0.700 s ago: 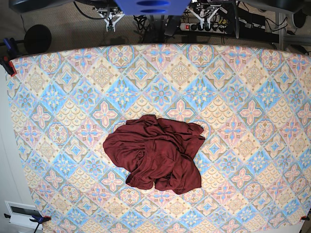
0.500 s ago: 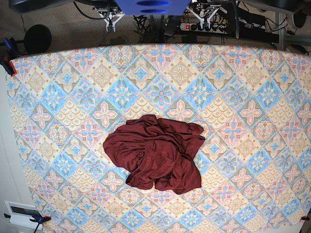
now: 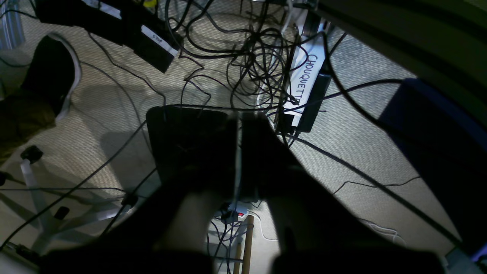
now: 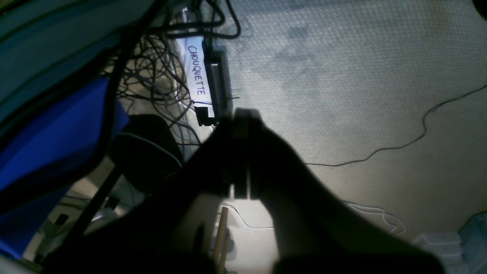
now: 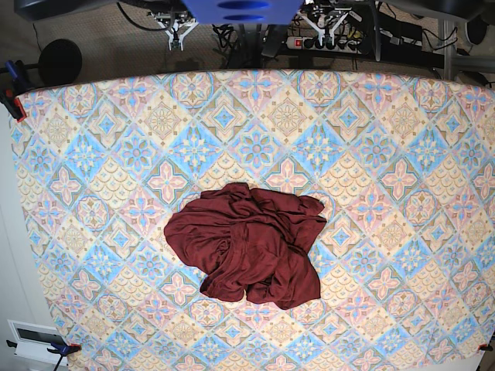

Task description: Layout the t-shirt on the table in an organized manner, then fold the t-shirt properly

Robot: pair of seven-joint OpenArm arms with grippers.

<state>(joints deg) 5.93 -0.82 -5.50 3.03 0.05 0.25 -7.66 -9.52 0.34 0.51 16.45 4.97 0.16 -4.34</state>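
Plain maroon t-shirt [image 5: 247, 255]; table [image 5: 402, 154] pastel blue-pink-cream diamond florals.

crumpled t-shirt [image 5: 247, 251] lies mid table [image 5: 402, 154].

t-shirt [image 5: 247, 246]: dark maroon, crumpled in a heap, lying near the middle of the bench
bench [image 5: 402, 154]: covered in a blue, pink and cream diamond tile pattern
end effectors: left end effector [image 5: 329, 22] and right end effector [image 5: 176, 27] at the far edge, beyond the bench, well apart from the t-shirt

crumpled maroon t-shirt [image 5: 246, 256] mid-table [image 5: 402, 154]
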